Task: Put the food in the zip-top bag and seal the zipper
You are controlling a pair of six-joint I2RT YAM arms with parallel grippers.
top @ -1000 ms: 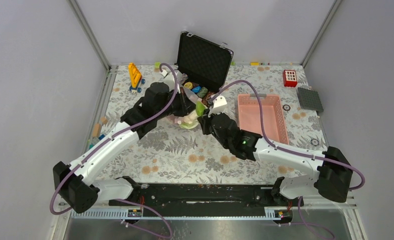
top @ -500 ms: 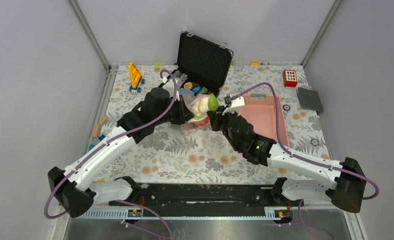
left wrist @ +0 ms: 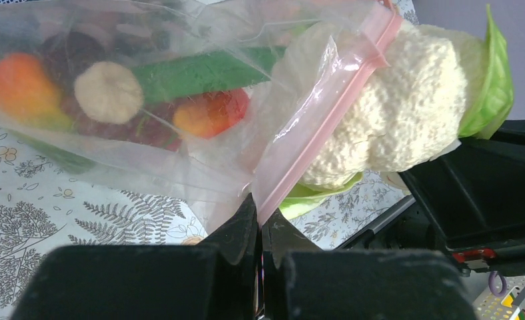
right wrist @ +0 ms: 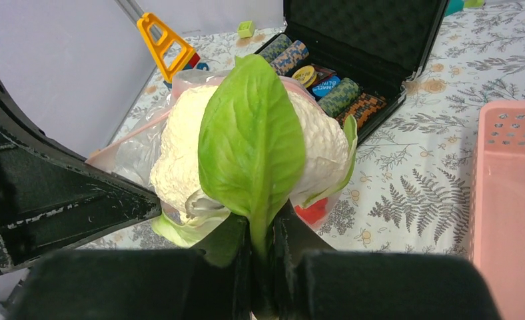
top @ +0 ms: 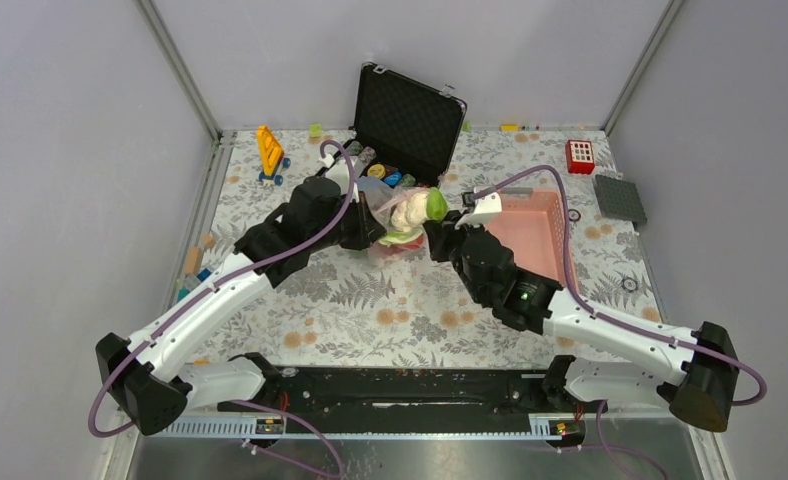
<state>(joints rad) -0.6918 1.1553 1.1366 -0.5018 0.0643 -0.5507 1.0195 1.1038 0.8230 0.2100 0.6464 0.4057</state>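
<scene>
Grey walls close the space on three sides, and below them the table (top: 370, 300) is covered with a cloth printed with ferns and flowers. At the far side an open black case (top: 407, 105) stands with striped poker chips (right wrist: 340, 97) in its lower half, a yellow toy (top: 270, 150) lies to its left, and a pink basket (top: 545, 215) lies to its right, partly under my right arm. My two arms meet in front of the case. My left fingers (left wrist: 258, 207) are closed tightly on the edge of the zip-top bag (left wrist: 146, 157), exactly at the lower end of the zipper (left wrist: 326, 127), so no gap shows between them. Through the clear plastic I see the mango (left wrist: 20, 87), the long green vegetable (left wrist: 193, 72) and the red fruit (left wrist: 213, 112) lying close together inside, with some dark pieces among them that I cannot identify. My right fingers (right wrist: 260, 230) are narrow and pinch the base of a green leaf of the cauliflower (right wrist: 250, 147). The cauliflower is at the mouth of the bag: its white head touches the pink strip and one part of it is already behind the plastic, while the leaves and the rest stay outside.
</scene>
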